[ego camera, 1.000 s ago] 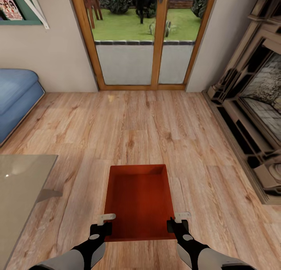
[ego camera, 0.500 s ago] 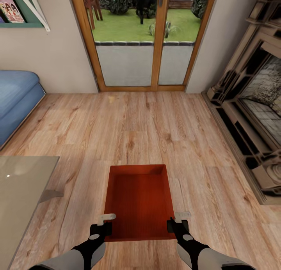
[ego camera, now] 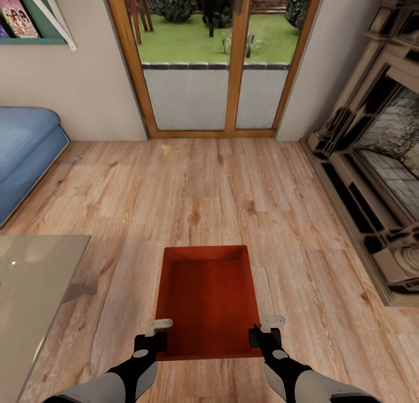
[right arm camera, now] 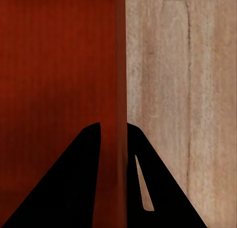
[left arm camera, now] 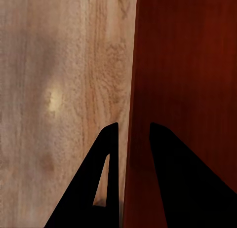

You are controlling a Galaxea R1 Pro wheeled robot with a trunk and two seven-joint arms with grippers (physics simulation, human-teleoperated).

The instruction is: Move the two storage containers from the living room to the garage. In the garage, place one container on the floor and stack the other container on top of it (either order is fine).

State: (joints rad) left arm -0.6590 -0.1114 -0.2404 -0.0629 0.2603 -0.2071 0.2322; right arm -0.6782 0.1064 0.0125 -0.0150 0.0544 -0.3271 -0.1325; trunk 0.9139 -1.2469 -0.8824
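**Orange-red bin held at both near corners, living room**

Since a second ago the whole head view has crept: glass table, sofa and fireplace sit slightly shifted, so the camera has moved, while bin and grippers keep their places against each other.

Item 1. Left gripper (ego camera: 152, 334), black, count one. Its jaws straddle the left wall of the bin at the near corner, one finger (left arm camera: 106, 181) outside over the wood, the other inside. The wall fills the narrow gap between them: clamped on it.

Item 2. Right gripper (ego camera: 265, 331), black, count one. Same hold on the right wall at the near corner; in the right wrist view the thin wall runs between the two fingers, which are closed on it.

Item 3. Plain orange-red rectangular thin-walled storage container (ego camera: 206, 301), count one in view. Open side up, long axis pointing straight away from the robot toward the doors. Contents: nothing, bare ribbed bottom. Position: between both grippers, over the light wood-plank floor (ego camera: 233, 188).

Item 4. Grey glass-topped table (ego camera: 35, 286), count one, to the left of the bin, apart from it.

Item 5. Blue upholstered sofa (ego camera: 26, 150), count one, far left.

Item 6. Brick and stone fireplace (ego camera: 378, 159), count one, along the right.

Item 7. Wood-framed glass doors (ego camera: 212, 71), two panes, at the far wall, lawn beyond.
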